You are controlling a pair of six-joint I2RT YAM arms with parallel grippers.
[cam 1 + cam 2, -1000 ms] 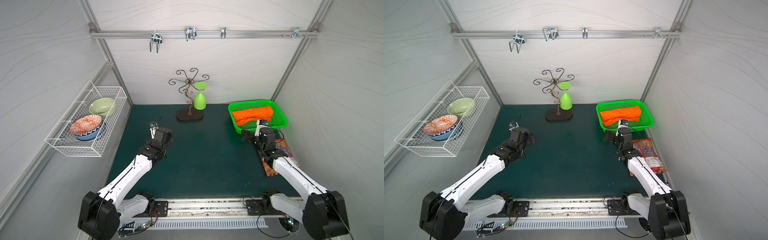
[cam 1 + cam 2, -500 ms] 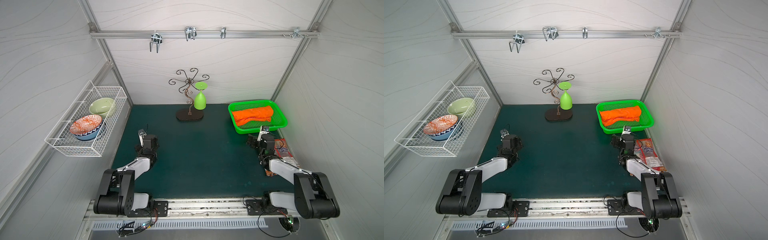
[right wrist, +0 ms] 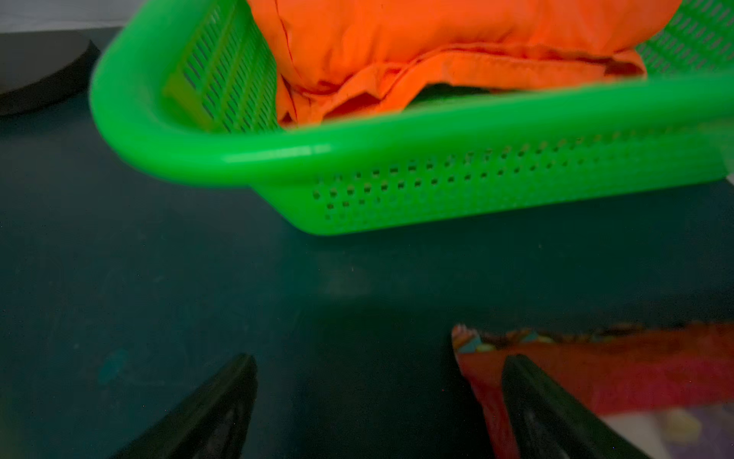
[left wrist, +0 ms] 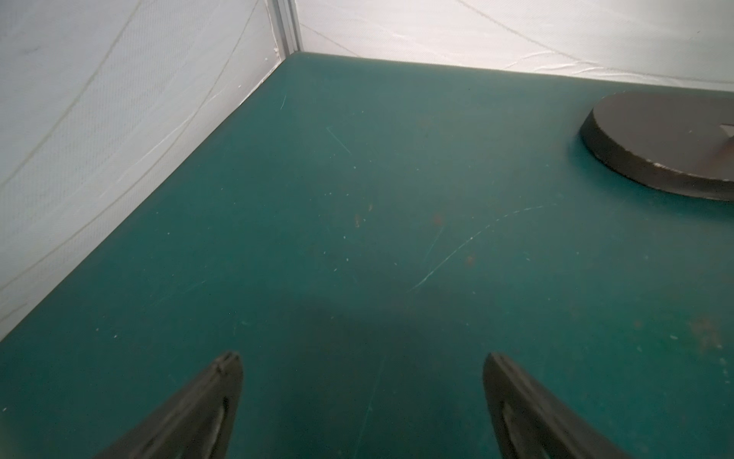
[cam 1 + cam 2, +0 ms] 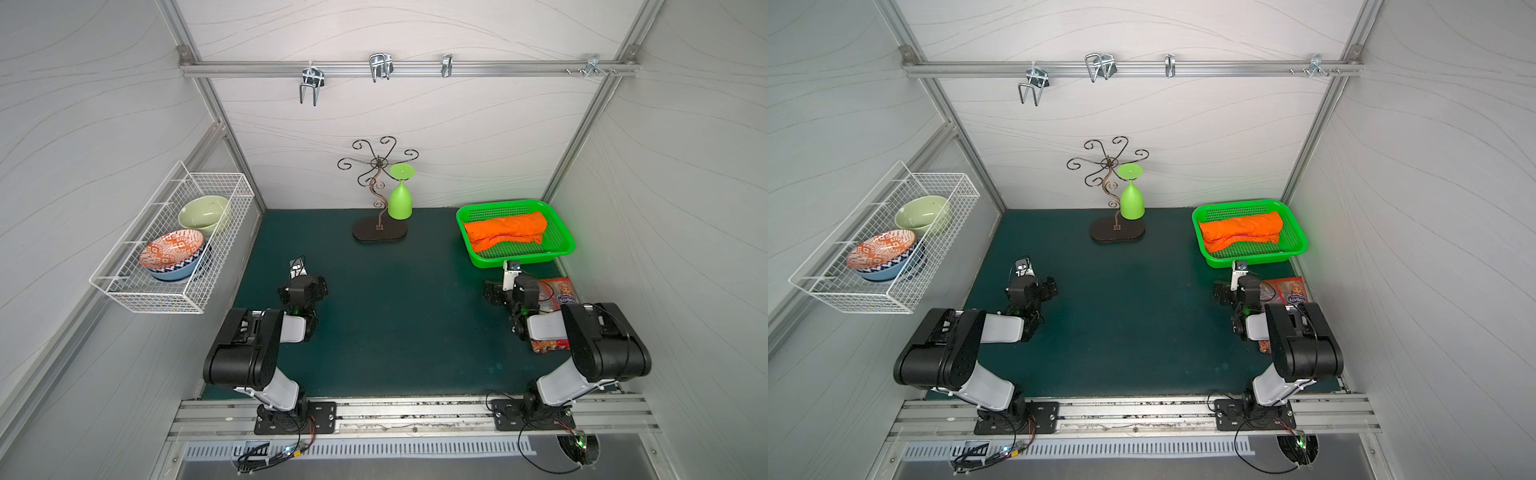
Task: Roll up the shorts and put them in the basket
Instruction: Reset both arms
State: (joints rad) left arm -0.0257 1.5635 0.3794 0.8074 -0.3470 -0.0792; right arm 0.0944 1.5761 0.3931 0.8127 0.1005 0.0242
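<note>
Both arms are now folded back toward the front rail. A second ago they reached out over the mat (image 5: 407, 328), the right one up at the basket.

Left gripper (image 4: 362, 359) is low over bare mat, jaws spread wide, nothing between them. Right gripper (image 3: 379, 359) is likewise wide apart and empty. One of its fingers sits over a corner of the red snack packet (image 5: 562, 291); contact unclear.

The middle of the mat is open from arm to arm, with the side walls close beside each elbow.

Farther back is one green basket (image 3: 397, 135) by the right wall, its near rim just beyond the right gripper. The shorts (image 5: 505, 230) lie inside as one orange roll, same place as before.

At centre back, one scroll-wire stand (image 5: 378, 232) carries one green goblet (image 5: 400, 204) hung upside down.

Left wall — one wire rack (image 5: 124, 293) holding three bowls. The top rail has four hooks.
</note>
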